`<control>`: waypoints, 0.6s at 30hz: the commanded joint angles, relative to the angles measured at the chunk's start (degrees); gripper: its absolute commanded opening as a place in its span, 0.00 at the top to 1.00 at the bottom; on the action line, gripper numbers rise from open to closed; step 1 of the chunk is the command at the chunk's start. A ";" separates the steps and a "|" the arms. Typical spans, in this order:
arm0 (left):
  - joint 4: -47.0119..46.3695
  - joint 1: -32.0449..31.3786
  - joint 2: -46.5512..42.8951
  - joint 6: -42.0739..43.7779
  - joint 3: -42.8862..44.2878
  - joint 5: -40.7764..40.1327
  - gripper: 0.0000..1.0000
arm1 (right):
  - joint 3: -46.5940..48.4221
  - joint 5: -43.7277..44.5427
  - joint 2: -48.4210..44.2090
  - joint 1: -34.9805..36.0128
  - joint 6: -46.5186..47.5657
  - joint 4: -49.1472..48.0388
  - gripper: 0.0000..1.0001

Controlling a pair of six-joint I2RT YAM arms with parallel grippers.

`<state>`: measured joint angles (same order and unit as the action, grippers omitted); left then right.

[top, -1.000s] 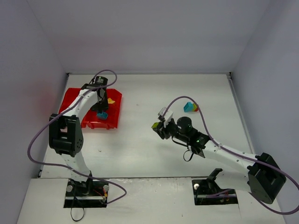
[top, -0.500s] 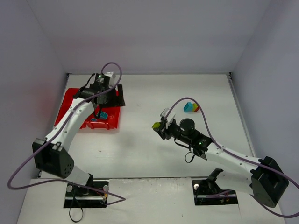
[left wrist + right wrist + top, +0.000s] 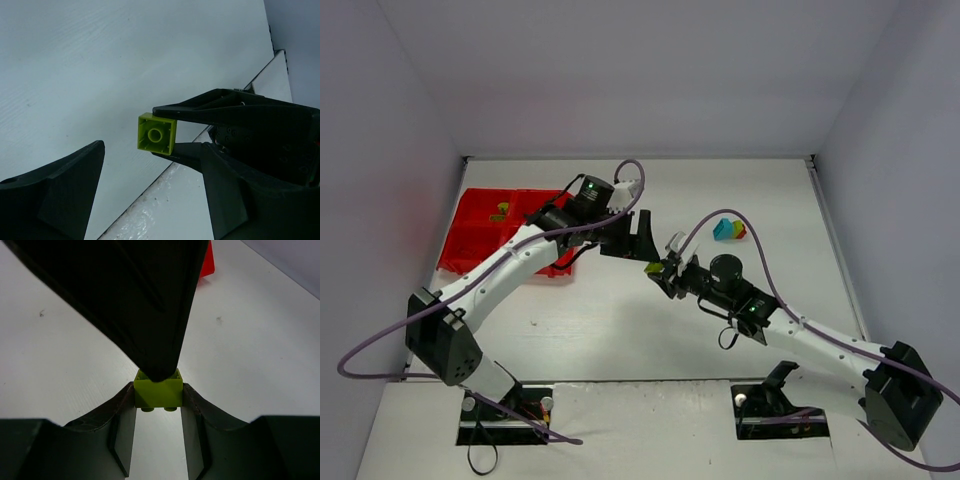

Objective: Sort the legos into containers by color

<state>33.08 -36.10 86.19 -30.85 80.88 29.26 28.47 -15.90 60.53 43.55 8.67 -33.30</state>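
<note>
Right hand [image 3: 661, 268] clamps lime brick [image 3: 156, 133] by its side walls; left hand [image 3: 638, 243] open beside it. Brick looks light, rigid, slick: grip free faces squarely.

Overhead, the left arm [image 3: 515, 262] covers the red tray's [image 3: 470, 235] right side at upper left; the left claw's [image 3: 642, 245] blurred finger [image 3: 145, 305] hides the lime brick's [image 3: 157, 392] top.

Brick [image 3: 157, 390]: between right claw's [image 3: 660, 271] fingers, left claw [image 3: 638, 242] just behind. Tray [image 3: 468, 250]: well left of both claws. Loose bricks [image 3: 727, 229]: behind-right of right claw.
</note>
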 commanded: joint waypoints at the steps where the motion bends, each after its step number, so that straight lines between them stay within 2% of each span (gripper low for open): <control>1: -3.20 -0.90 -0.06 0.17 1.30 2.56 0.29 | 0.27 -0.71 -1.82 0.04 0.56 -5.46 1.00; 11: -3.29 -1.96 3.81 1.49 1.30 5.19 0.31 | 0.18 -0.80 -2.35 0.04 0.56 -5.20 1.00; 15: -3.20 -2.05 4.77 1.85 1.47 6.25 0.40 | 0.18 -0.54 -2.52 0.04 0.56 -5.11 1.00; 18: -3.20 -2.05 5.39 2.11 1.56 6.69 0.56 | 0.18 -0.45 -2.44 -0.04 0.56 -5.20 0.99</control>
<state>32.56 -37.63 92.47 -30.09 80.86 34.35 28.10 -15.92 59.66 43.55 8.91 -33.19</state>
